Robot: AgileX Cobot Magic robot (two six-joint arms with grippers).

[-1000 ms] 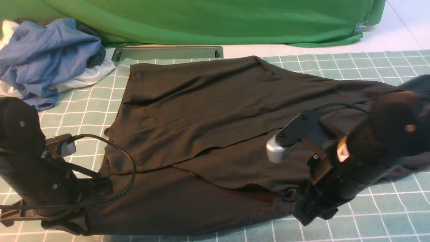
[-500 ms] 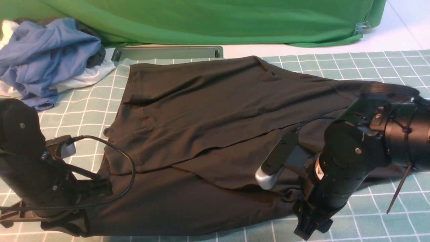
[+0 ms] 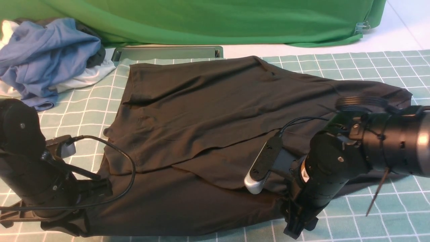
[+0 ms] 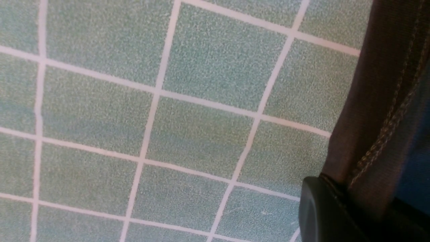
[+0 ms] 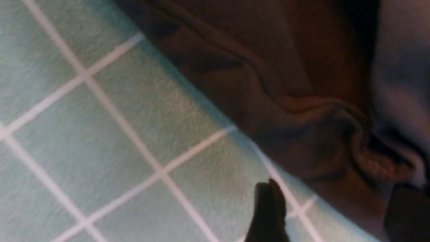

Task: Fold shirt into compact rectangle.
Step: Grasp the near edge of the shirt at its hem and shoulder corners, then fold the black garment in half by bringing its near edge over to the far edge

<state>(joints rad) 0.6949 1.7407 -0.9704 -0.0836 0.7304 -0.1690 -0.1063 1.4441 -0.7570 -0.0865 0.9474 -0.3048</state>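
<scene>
Lying on the checked mat, the shirt [image 3: 208,127] is clamped at its hem by the left gripper [image 3: 70,225]; the right gripper [image 3: 299,227] is spread wide at its near edge.

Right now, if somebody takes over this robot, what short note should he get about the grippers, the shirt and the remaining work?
Left gripper: shut on the near left corner of the shirt.
Right gripper: open, low at the shirt's near edge, holding nothing.
Shirt: spread across the checked mat, with a flap folded over its middle.
Done: a first fold, it seems.
Left: fold it further into a compact rectangle.
</scene>
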